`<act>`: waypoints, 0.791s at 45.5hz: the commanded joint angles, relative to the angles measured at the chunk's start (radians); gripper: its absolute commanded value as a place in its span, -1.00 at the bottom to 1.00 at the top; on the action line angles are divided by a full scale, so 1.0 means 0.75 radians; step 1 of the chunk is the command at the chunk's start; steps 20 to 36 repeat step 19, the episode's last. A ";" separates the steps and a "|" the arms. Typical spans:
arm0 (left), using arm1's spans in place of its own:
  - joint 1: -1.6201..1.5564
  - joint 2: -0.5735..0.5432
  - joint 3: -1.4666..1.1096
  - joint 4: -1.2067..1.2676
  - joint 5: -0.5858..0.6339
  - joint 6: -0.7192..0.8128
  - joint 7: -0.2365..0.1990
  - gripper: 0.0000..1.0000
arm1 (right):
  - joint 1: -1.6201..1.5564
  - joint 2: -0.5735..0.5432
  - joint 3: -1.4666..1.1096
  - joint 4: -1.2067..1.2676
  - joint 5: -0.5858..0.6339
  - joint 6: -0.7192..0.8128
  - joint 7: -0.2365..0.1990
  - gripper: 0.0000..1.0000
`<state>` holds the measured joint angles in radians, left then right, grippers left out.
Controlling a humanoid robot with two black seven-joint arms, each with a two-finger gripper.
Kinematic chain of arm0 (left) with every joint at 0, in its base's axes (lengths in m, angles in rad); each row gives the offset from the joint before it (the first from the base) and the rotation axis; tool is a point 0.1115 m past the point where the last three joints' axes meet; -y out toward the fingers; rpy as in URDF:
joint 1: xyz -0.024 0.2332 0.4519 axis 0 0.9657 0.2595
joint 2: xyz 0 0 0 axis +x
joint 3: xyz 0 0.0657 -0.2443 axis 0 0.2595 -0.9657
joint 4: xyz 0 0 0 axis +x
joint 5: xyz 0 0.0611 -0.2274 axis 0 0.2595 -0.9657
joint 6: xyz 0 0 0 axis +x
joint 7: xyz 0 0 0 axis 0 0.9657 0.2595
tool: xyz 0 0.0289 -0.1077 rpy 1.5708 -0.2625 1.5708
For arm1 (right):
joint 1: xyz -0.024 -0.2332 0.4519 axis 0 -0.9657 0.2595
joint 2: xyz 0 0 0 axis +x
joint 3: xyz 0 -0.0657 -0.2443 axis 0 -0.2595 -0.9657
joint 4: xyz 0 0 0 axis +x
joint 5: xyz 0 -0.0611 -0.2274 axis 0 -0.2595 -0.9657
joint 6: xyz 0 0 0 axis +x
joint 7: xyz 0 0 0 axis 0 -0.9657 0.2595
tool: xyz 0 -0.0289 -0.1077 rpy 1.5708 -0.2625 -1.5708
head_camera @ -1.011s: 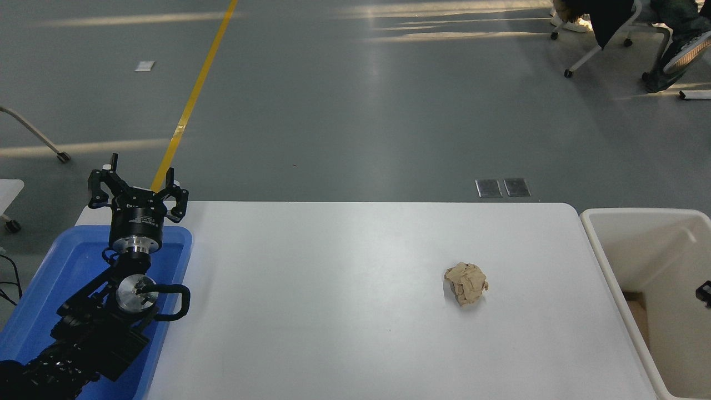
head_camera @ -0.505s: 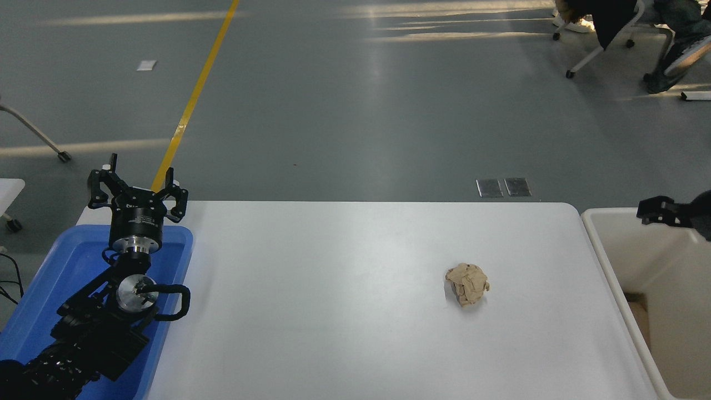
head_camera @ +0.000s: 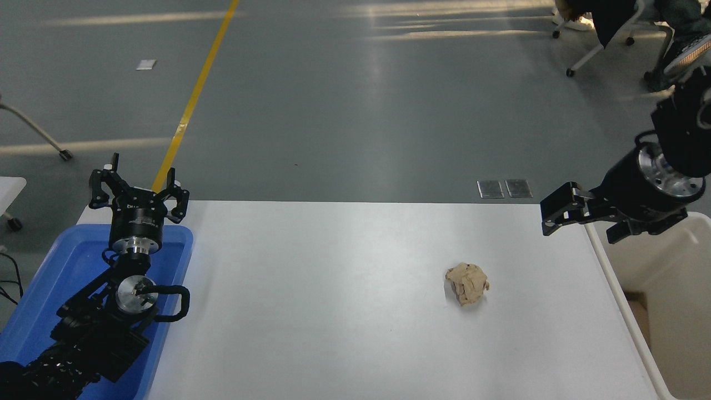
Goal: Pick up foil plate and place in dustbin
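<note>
No foil plate shows anywhere in the head view; it is hidden or out of view. The cream dustbin point(head_camera: 675, 278) stands against the table's right edge, cut off by the picture's edge. My right gripper point(head_camera: 584, 222) hangs open and empty above the table's far right corner, over the dustbin's near rim, its arm coming in from the right edge. My left gripper point(head_camera: 138, 191) is parked open over the far end of the blue tray at the lower left.
A small crumpled tan paper ball point(head_camera: 467, 284) lies on the white table point(head_camera: 333, 289), right of centre. A shallow blue tray point(head_camera: 61, 272) sits at the table's left end under the left arm. A person's legs and a wheeled chair point(head_camera: 605, 33) are far back right.
My right arm has risen out of the dustbin and swung left and up, its open gripper now over the table's far right corner. The left arm and paper ball have not moved.
</note>
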<state>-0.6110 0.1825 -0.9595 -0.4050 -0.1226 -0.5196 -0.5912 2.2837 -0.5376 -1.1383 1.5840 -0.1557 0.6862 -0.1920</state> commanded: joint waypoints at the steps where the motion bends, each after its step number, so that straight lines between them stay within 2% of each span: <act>1: 0.001 0.000 -0.003 0.000 0.000 0.002 -0.001 0.98 | 0.156 0.087 -0.010 0.093 0.109 0.132 0.000 1.00; 36: 0.001 0.000 -0.003 0.000 0.000 0.006 -0.001 0.98 | 0.176 0.095 -0.012 0.113 0.112 0.132 0.002 1.00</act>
